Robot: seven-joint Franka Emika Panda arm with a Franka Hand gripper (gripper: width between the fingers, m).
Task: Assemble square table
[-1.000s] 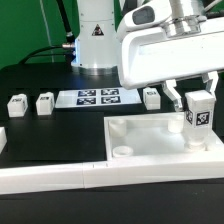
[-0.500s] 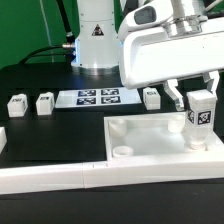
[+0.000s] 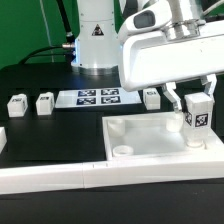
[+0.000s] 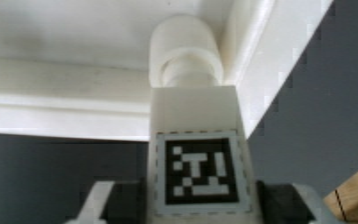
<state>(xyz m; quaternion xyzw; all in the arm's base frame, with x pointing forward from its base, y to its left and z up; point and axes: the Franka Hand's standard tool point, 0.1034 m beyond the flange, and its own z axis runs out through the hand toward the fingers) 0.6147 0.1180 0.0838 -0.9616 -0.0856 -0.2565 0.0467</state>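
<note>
Leg (image 3: 198,116) clamped in gripper (image 3: 197,104) over slab (image 3: 150,142) corner.
Your wrist view shows its tag (image 4: 201,170) and fingers (image 4: 114,205); only the exterior view shows three loose legs (image 3: 44,102).

I see the end effector (image 4: 199,207) clamped on a white leg (image 4: 201,115), with a pale finger (image 4: 108,205) against each side of it. A black-and-white tag (image 4: 201,168) on the leg faces my camera. Past the leg's far end is the white tabletop (image 4: 60,40) with its raised rim; I cannot tell whether they touch. Dark counter (image 4: 51,165) shows on both sides of the leg.
</note>
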